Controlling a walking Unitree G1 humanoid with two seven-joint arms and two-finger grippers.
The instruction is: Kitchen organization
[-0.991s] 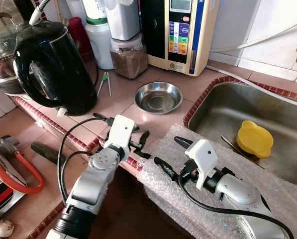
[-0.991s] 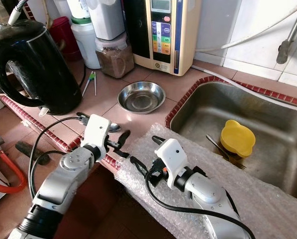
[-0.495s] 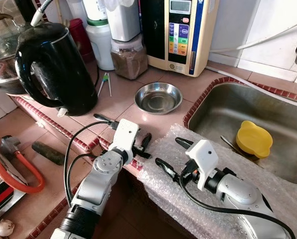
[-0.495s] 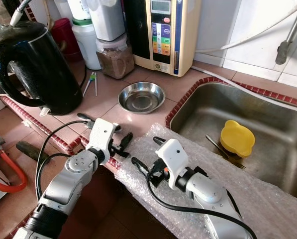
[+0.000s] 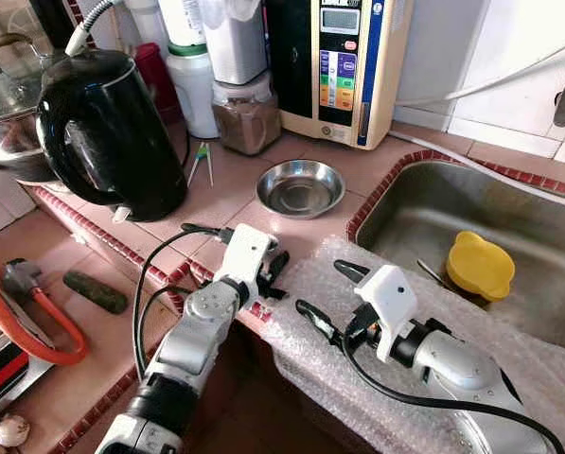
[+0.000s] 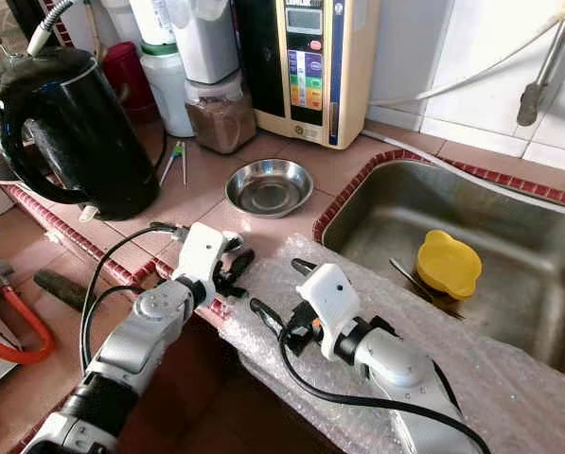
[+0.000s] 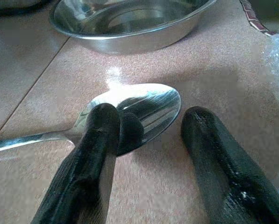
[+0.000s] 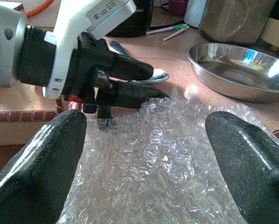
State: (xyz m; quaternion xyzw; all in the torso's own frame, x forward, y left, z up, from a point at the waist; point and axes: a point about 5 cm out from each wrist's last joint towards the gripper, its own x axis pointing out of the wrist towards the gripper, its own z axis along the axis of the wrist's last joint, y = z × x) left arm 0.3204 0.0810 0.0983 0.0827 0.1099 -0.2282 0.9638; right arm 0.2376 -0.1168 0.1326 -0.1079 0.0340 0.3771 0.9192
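Forward onto the spoon (image 7: 144, 109) has moved the left end effector (image 7: 148, 140) — fingers parted, astride its bowl.

polished metal spoon (image 7: 144, 109) and bowl (image 5: 301, 185), both mirror-bright – glossy black plastic kettle (image 5: 112, 132), matt black fingers (image 7: 90, 158), crinkly clear bubble wrap (image 8: 148, 163) – smooth pinkish tile counter (image 5: 235, 180), dull steel sink (image 5: 509, 213), shiny yellow plastic cup (image 5: 479, 265)

The left gripper (image 5: 271, 268) has advanced across the counter (image 5: 227, 184) toward the steel bowl (image 5: 300, 186). Its open fingers (image 7: 90, 158) now straddle the bowl of the spoon (image 7: 144, 109), one finger resting on it.
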